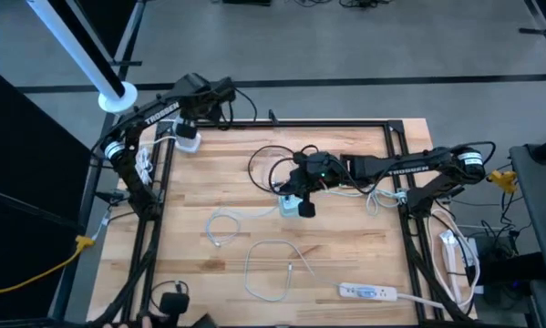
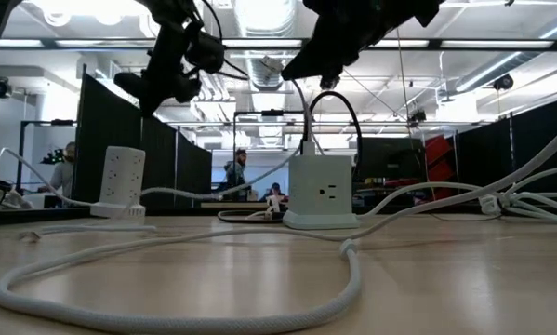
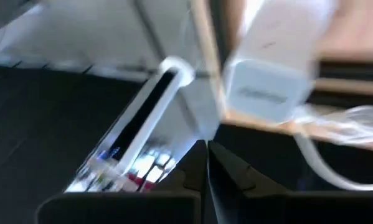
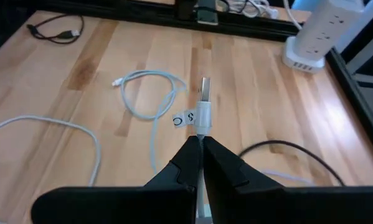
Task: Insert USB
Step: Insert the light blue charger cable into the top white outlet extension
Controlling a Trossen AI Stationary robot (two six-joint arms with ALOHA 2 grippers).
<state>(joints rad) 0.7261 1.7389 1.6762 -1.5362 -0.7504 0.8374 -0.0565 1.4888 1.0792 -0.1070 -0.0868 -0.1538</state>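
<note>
The right gripper (image 4: 202,144) is pinched on a USB plug (image 4: 203,102) — its long axis runs straight out from the fingertips, metal end pointing up the right wrist frame, a white tag at its base. In the high view it sits mid-frame over the white charger cube (image 1: 293,206). The left gripper (image 3: 206,146), upper left by the tower power strip (image 1: 187,138), is closed on nothing.

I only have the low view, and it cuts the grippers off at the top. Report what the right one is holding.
Observer: The right gripper is shut on a silver USB plug with a paper tag.
Operator: Give me its position over the table.
Observer: From above, it hangs near the middle of the table, just on the far side of the white power cube.
Operator: Now the left arm.
Observer: The left gripper is past the far left corner, near the white tower power strip, shut and empty.
</note>
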